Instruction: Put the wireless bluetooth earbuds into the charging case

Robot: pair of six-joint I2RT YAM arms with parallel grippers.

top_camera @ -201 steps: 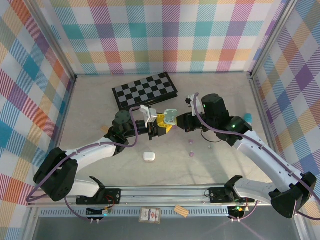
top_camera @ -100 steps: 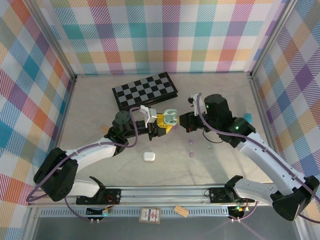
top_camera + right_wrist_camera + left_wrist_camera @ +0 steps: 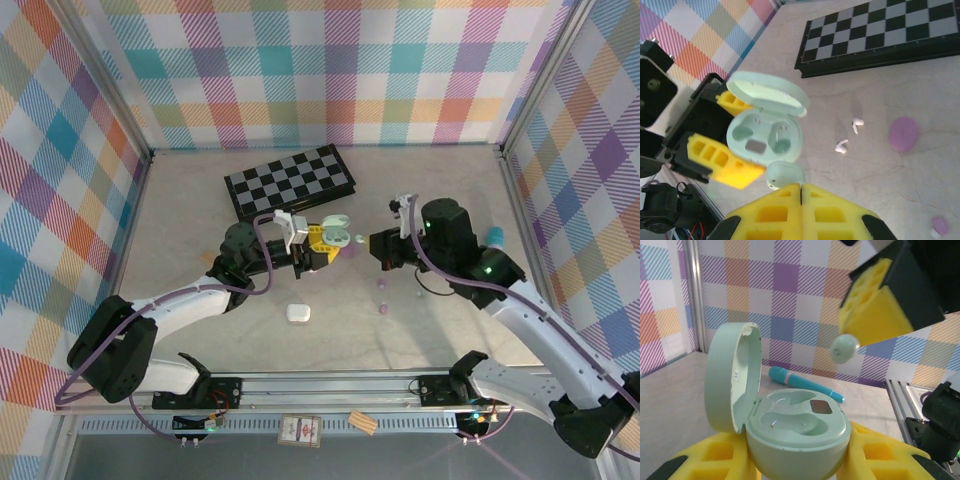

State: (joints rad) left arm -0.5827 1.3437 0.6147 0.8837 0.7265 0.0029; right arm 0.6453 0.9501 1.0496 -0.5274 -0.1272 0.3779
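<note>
Mint-green earbud sat right at the tip of the right tool, up in the air over the counter. That tool's two yellow fingers were pressed tight together with no gap. The bud touched their very end, so I could not tell if it was really pinched or just resting there. The left tool was pinching the mint-green charging case by its sides and held it up off the counter too. The case was open. Its lid stood up on the side away from the right tool, so nothing blocked the way in. Both little cups inside looked empty and faced up. The big thing for the next move was this: the case lay just in front of the bud, toward the robot's left and a bit lower, near but not touching. The two cups sat side by side, across the path of the right tool, and the bud lay with its long side the same way. I think the right arm had to carry the bud a short way forward and down into the cup right in front of it. The hold looked weak, so the bud could slip and fall. Two white earbuds lay on the counter beyond, near a round purple case.
</note>
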